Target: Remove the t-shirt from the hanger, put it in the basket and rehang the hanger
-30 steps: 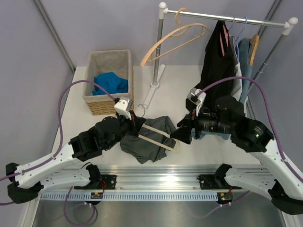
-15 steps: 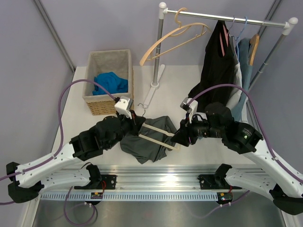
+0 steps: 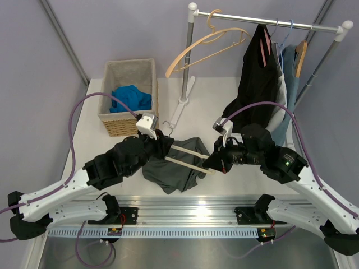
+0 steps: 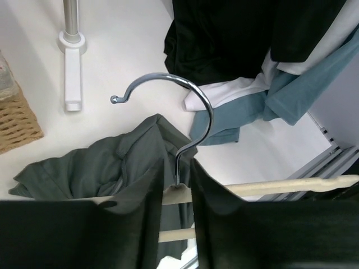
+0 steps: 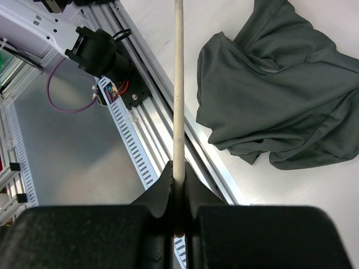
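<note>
A dark grey t-shirt (image 3: 178, 171) (image 4: 106, 165) (image 5: 280, 95) lies crumpled on the white table. Over it is a wooden hanger (image 3: 188, 151) (image 4: 269, 186) (image 5: 178, 84) with a metal hook (image 4: 193, 98). My left gripper (image 3: 164, 148) (image 4: 176, 168) is open, its jaws standing either side of the hanger's neck with a gap on both sides. My right gripper (image 3: 212, 162) (image 5: 178, 168) is shut on the end of the hanger's lower bar. I cannot tell whether any cloth still hangs on the hanger.
A wicker basket (image 3: 115, 126) with blue cloth stands at the back left. A clothes rack (image 3: 269, 22) at the back right carries an empty wooden hanger (image 3: 207, 42) and dark and teal garments (image 3: 258, 73), whose hems reach the table. The metal front rail (image 3: 185, 213) runs close below the shirt.
My right gripper moved down to the hanger and shut on the end of its bar. My left gripper's jaws have come apart from the hanger's neck.
</note>
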`<state>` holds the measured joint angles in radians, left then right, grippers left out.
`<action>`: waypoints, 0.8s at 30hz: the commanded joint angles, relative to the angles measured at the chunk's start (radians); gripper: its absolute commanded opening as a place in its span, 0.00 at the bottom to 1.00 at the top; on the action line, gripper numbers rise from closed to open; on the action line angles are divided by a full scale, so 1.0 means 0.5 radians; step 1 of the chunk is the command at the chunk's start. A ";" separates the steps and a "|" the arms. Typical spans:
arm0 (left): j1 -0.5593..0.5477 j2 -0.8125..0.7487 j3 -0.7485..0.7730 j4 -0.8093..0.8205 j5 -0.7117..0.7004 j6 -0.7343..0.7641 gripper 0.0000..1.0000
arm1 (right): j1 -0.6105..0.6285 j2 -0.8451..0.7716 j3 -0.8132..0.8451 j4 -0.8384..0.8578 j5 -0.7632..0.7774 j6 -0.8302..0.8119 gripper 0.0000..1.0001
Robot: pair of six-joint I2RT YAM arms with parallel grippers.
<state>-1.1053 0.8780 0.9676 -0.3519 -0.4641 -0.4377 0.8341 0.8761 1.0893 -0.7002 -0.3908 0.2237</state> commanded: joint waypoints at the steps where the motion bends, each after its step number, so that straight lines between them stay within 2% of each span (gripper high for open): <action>1: -0.004 -0.023 0.126 0.093 -0.017 0.019 0.47 | 0.019 -0.092 0.000 0.115 0.128 0.019 0.00; 2: -0.001 -0.023 0.136 0.093 0.001 0.023 0.60 | 0.019 -0.114 0.003 0.091 0.165 0.022 0.00; 3: -0.001 -0.026 0.154 0.090 0.017 0.023 0.78 | 0.019 -0.150 0.006 0.075 0.208 0.025 0.00; 6: -0.004 -0.071 0.148 0.087 0.051 0.004 0.99 | 0.019 -0.248 -0.003 -0.008 0.379 0.059 0.00; 9: -0.004 -0.139 0.105 0.084 0.042 0.007 0.99 | 0.019 -0.322 0.018 -0.167 0.594 0.138 0.00; 15: -0.004 -0.243 -0.005 0.090 -0.038 -0.005 0.99 | 0.019 -0.384 0.134 -0.462 1.226 0.252 0.00; 19: -0.001 -0.198 -0.067 0.121 0.029 -0.030 0.99 | 0.022 -0.286 0.217 -0.529 1.648 0.277 0.00; 24: -0.004 -0.102 -0.113 0.204 0.146 -0.014 0.99 | 0.019 0.005 0.355 -0.413 2.088 0.215 0.00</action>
<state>-1.1049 0.8055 0.9257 -0.3218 -0.4232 -0.4435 0.8387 0.7998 1.1923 -0.9642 0.4206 0.3367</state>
